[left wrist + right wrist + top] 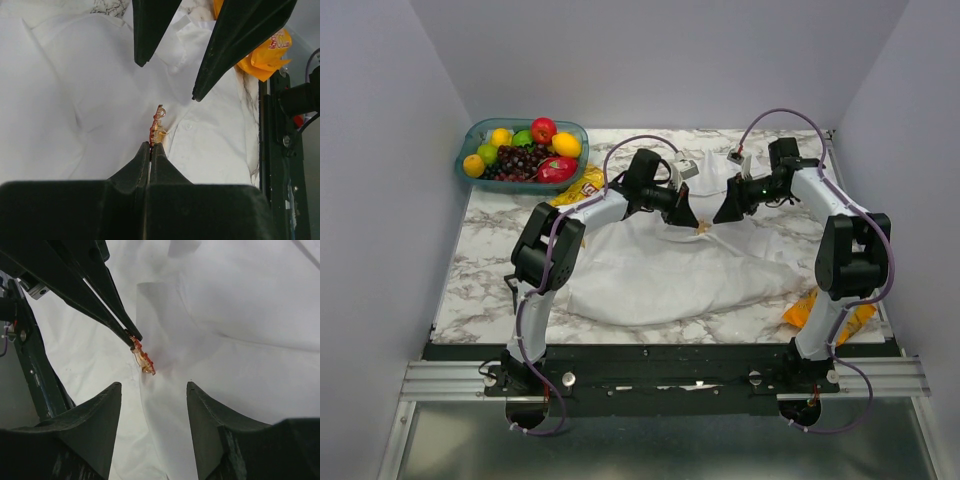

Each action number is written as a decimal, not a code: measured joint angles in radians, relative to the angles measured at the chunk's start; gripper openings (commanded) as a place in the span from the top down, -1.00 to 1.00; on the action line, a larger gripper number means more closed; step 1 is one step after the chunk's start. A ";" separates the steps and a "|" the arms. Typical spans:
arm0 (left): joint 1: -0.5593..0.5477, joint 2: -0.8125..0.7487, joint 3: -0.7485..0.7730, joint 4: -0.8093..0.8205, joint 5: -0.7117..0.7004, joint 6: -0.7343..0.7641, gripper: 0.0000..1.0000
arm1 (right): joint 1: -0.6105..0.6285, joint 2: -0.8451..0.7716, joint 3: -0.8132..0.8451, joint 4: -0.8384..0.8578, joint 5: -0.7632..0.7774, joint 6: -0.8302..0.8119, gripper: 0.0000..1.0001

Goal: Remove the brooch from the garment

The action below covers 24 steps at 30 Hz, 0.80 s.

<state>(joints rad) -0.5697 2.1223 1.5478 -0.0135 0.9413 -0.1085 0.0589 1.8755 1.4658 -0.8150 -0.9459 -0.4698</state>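
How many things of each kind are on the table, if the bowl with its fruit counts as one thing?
garment: 1
brooch: 1
snack bags: 2 (yellow chip bag, orange snack packet)
fruit bowl: 1
total: 5

Left tool (150, 146) pinched shut, right tool (154, 390) with jaws apart, facing it tip to tip, close together

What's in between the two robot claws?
The little orange-gold brooch, pinched in the shut left claw, with the white shirt behind it. The open right claw faces it. The right wrist view shows it best.
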 measured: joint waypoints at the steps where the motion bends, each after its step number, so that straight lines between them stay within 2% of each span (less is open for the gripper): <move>1: 0.000 0.000 0.000 0.003 0.010 -0.013 1.00 | 0.000 0.000 -0.001 0.005 -0.010 -0.003 -0.25; 8: 0.000 0.000 -0.014 0.118 0.062 -0.156 1.00 | 0.000 0.012 -0.028 0.005 -0.112 -0.041 -0.24; 15: 0.000 0.000 -0.018 0.159 0.083 -0.208 1.00 | 0.000 0.038 -0.058 0.008 -0.149 -0.031 0.06; 24: 0.000 0.000 -0.019 0.163 0.084 -0.214 1.00 | 0.000 0.050 -0.059 0.014 -0.174 0.015 0.22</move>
<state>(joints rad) -0.5694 2.1223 1.5291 0.1490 1.0252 -0.3229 0.0589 1.9255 1.4067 -0.8005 -1.1202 -0.4549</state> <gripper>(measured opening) 0.013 0.407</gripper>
